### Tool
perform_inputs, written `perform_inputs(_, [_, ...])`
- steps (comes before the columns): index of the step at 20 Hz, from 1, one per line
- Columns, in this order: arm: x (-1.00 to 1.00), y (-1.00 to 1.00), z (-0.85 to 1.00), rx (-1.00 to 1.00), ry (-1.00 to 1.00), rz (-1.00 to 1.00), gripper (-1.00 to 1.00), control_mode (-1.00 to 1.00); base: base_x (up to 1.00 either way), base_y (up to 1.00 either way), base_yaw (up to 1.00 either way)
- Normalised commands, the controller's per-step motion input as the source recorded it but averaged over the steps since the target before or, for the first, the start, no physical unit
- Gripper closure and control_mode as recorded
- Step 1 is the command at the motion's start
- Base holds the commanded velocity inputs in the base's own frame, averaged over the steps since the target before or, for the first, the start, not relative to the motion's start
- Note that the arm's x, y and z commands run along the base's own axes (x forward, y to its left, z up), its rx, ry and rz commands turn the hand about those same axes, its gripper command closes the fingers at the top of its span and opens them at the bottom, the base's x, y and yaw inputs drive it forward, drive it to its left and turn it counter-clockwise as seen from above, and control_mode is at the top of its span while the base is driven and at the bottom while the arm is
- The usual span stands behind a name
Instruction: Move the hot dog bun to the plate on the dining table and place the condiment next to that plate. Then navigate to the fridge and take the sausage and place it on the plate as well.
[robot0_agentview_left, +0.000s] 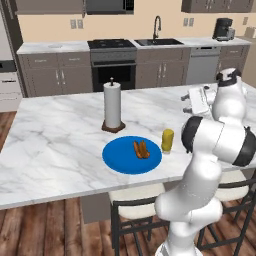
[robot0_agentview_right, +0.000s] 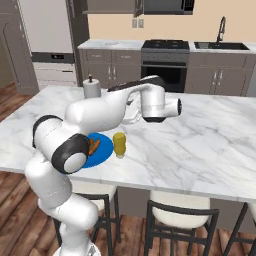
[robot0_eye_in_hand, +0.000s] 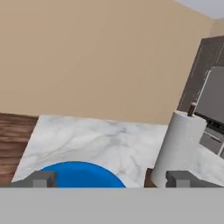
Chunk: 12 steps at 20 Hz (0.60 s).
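The marble dining table (robot0_agentview_left: 60, 145) spans most of both base views, a long white-veined slab with dark-framed stools tucked under its near edge and a run of brown cabinets, a black oven and a sink along the wall behind it. Over the table's near side the white arm folds up from the base and reaches across, its gripper (robot0_agentview_left: 192, 102) held in the air above the marble, well to the side of the dishes and above them; in the hand view the two dark fingertips (robot0_eye_in_hand: 41, 178) stand far apart with nothing between them, so the jaws are spread wide and empty. An upright paper towel roll (robot0_agentview_left: 112, 105) on a dark angular base stands on the table just behind the plate, and the hand view catches it at the right beside the plate's rim. The blue plate (robot0_agentview_left: 120, 159) lies flat near the table's front edge. On the plate's right half rests the hot dog bun (robot0_agentview_left: 141, 149), an orange-brown piece lying on the blue surface. The yellow condiment bottle (robot0_agentview_left: 167, 141) stands upright on the marble just beside the plate's right rim; whether the two touch I cannot tell.
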Motion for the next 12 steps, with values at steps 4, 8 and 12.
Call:
perform_inputs(4, [-0.46, 0.92, 0.71, -0.02, 0.19, -0.21, -1.00, -1.00, 0.00, 0.00, 0.00])
perform_inputs(8, [-0.31, 0.92, 0.52, 0.00, 0.29, -0.35, -1.00, -1.00, 0.00, 0.00, 0.00])
perform_inputs(12, [-0.29, 0.73, 0.48, 0.00, 0.39, -0.44, -1.00, -1.00, 0.00, 0.00, 0.00])
